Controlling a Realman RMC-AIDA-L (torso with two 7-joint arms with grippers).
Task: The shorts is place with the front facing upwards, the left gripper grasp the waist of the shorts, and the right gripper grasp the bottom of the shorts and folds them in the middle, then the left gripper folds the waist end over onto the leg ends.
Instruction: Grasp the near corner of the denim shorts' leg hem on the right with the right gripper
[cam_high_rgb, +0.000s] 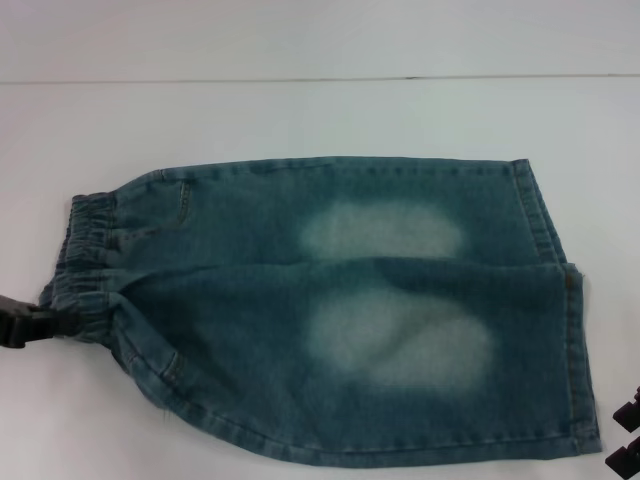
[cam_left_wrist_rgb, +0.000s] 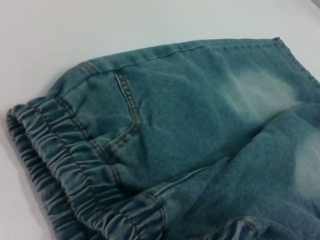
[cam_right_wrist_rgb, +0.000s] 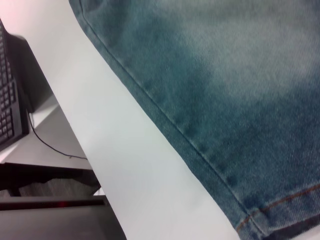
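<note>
Table (cam_high_rgb: 320, 110) is filling the whole head view, white, w/ a seam line running across the upper part. Shorts (cam_high_rgb: 330, 310) are lying flat across mid and lower frame, front up, both legs side by side, waist pointing to frame left and leg hems to frame right. That layout is putting each end in reach of its own arm, prob. set for the lengthwise fold.

Waist (cam_high_rgb: 85, 265) is sitting at left-center, elastic bunched and puckering; in left wrist view the waistband (cam_left_wrist_rgb: 60, 170) is filling the lower left, pocket seam just beyond it. Hems (cam_high_rgb: 565, 310) are running down the right side of frame; the near leg's hem corner is lying close to the table's front edge in right wrist view.

Left gripper (cam_high_rgb: 25, 325) is coming in at the left edge, tip clamping the near end of the waistband; fabric looks puckered toward it. Right gripper (cam_high_rgb: 628, 435) is showing only as dark tips at lower right corner, just beside the hem corner, not touching it; can't tell its finger state.

Judging: fold not started yet, left grasp made, right one pending.
</note>
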